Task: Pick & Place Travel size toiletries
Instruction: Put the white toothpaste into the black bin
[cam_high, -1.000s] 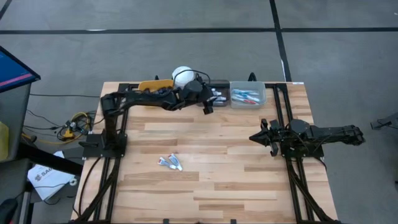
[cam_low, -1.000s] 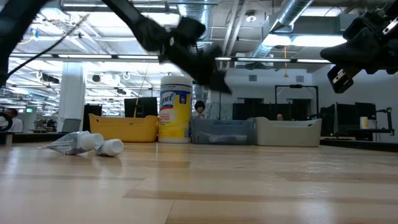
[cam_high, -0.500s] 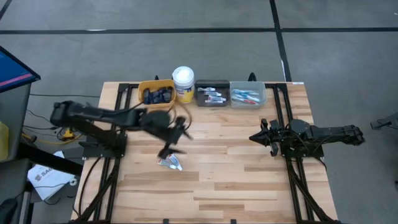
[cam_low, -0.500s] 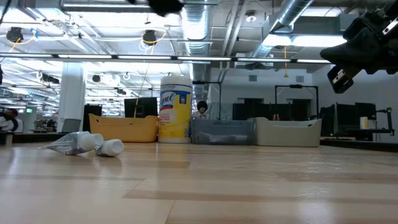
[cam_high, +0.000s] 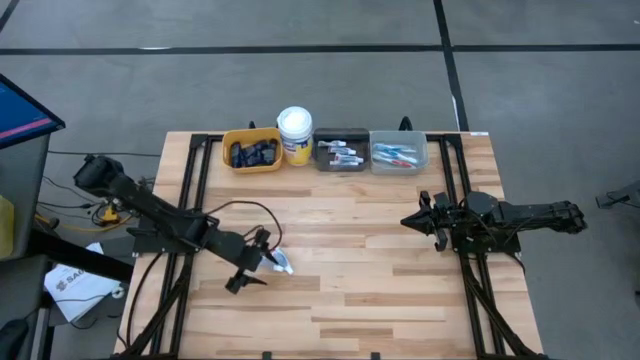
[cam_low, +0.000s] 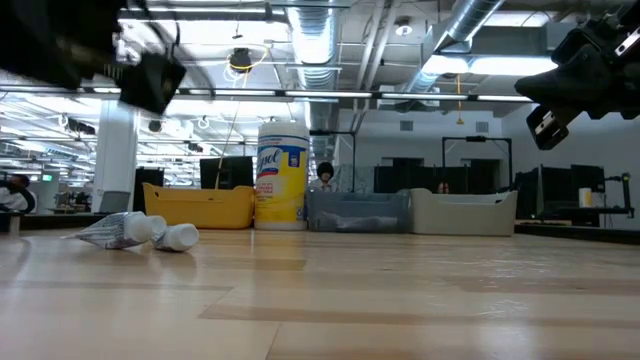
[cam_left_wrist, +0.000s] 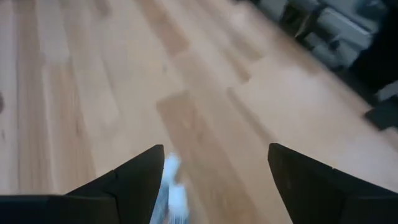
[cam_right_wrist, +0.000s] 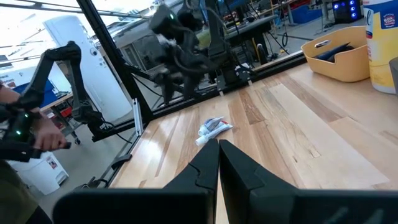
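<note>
Tubes (cam_high: 278, 262) — two small white ones — lie loose mid-tabletop (cam_high: 380, 250), well apart from the bins along the far edge. Left hand (cam_high: 250, 268) sits just beside them, fingers spread and empty, placed to straddle a tube; the wrist view shows both white tubes (cam_left_wrist: 169, 193) close by one finger. Sorting explains the layout: navy tubes fill the yellow bin (cam_high: 252, 152), white tubes the dark bin (cam_high: 341, 153), toothbrushes the grey bin (cam_high: 399, 152). Right hand (cam_high: 428, 222) waits clenched and empty at its side.

"Lysol" script legible on yellow tub (cam_low: 282, 176) label, low view. No other text readable.
</note>
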